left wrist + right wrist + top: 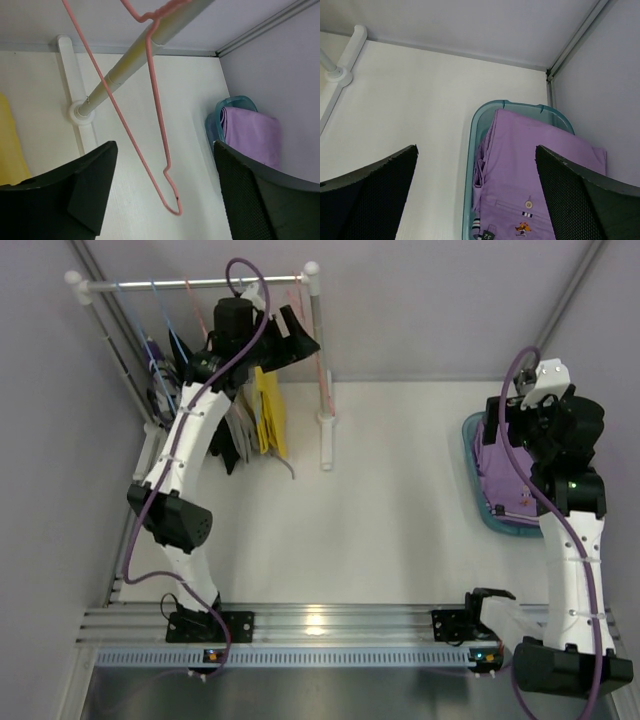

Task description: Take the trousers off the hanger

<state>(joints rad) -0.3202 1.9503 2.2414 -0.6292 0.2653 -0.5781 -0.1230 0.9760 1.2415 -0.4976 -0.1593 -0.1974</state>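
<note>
Right pincer (476, 150) gapes wide, empty, above smooth folded lilac-purple trousers (535, 165).

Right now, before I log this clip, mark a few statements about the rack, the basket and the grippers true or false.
1. The lilac trousers lie in the teal basket. True.
2. The pink hanger carries yellow trousers. False: it hangs bare.
3. The right gripper clamps the lilac trousers. False: it is open above them, holding nothing.
4. The yellow trousers hang at the clothes rack. True.
5. The left gripper is shut. False: it is open, gripping nothing.
</note>
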